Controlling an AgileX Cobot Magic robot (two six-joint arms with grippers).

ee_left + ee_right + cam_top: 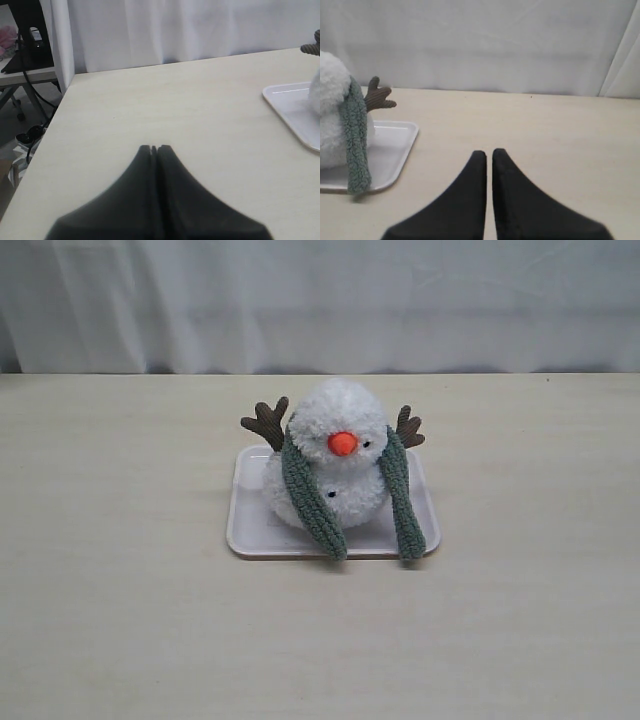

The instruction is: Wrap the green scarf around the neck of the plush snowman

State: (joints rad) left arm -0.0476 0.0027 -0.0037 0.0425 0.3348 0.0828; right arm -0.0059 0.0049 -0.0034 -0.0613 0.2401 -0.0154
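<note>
The green scarf (400, 502) hangs round the back of the snowman (340, 420). Both ends trail toward 6 o'clock, reaching the front edge of the tray (250, 530). I judge it light, soft and limp (it'll sag wherever pinched), so I'd take hold near an end. The left gripper (154, 148) and right gripper (489, 152) are closed, empty and well apart from it.

The left pincer (154, 148) and right pincer (489, 152) are smooth, matte black, tapering wedges.
</note>
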